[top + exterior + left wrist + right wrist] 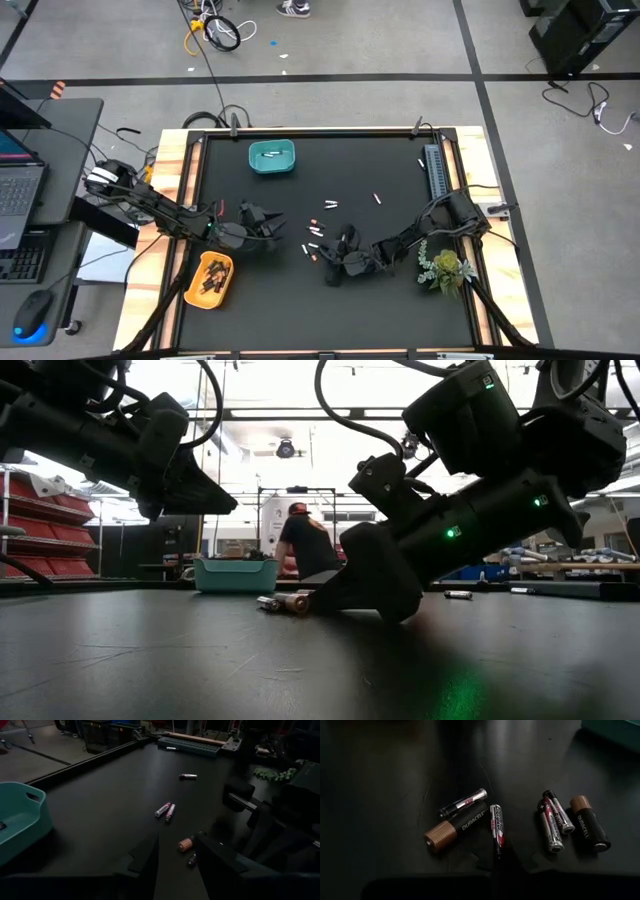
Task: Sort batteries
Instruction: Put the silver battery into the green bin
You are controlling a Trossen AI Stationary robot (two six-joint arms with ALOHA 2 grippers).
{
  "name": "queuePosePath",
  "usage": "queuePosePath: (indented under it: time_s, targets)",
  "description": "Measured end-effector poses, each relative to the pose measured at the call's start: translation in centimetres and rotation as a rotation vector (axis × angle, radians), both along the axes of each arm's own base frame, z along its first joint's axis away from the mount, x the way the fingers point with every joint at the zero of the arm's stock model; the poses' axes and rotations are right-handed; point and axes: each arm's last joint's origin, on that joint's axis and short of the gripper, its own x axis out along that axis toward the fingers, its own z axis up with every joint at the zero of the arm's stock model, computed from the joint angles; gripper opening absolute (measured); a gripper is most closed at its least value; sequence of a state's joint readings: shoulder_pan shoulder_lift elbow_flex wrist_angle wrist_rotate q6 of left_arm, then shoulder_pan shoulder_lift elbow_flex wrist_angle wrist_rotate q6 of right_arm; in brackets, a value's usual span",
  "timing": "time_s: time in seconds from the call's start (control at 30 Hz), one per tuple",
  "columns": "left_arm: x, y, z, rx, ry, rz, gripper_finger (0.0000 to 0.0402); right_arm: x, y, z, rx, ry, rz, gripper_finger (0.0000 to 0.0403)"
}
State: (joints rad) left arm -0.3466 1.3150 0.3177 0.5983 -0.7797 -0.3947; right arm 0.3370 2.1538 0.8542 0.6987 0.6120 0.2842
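Currently right pincer hovers low over loose batteries on the tabletop, just ahead of its tips; opening not discernible. Step: approach; next needs descent onto one battery.

"DURACELL" is showing in pale letters along the black body of the copper-topped battery lying on the counter. A second copper-and-black battery is carrying print too, again "DURACELL". Slim red-and-silver batteries' lettering is staying illegible.
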Motion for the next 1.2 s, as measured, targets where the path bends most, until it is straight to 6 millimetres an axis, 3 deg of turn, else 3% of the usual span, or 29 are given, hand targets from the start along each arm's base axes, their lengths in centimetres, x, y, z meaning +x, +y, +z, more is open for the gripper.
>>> queuePosePath:
  time_s: [0.2,0.6,0.8,1.0,1.2]
  targets:
    - [0.1,-0.1,0.1,-0.038,-0.021,-0.025,0.0140,0.0,0.0,1.0,-0.023,0.007,0.032,0.0017]
    - [0.1,-0.3,0.4,-0.011,-0.037,-0.038,0.0140,0.1,-0.6,5.6,-0.135,-0.027,0.073,0.0016]
    - [-0.4,-1.3,1.8,0.149,-0.092,0.038,0.0140,1.4,-4.7,7.0,-0.100,-0.092,0.085,0.0016]
    - [-2.2,-2.0,4.2,0.286,-0.100,0.152,0.0140,3.7,-9.4,8.6,-0.110,-0.077,0.120,0.0016]
    - [-3.5,-1.8,5.2,0.373,-0.047,0.254,0.0140,6.6,-15.4,12.2,-0.082,0.027,0.102,0.0016]
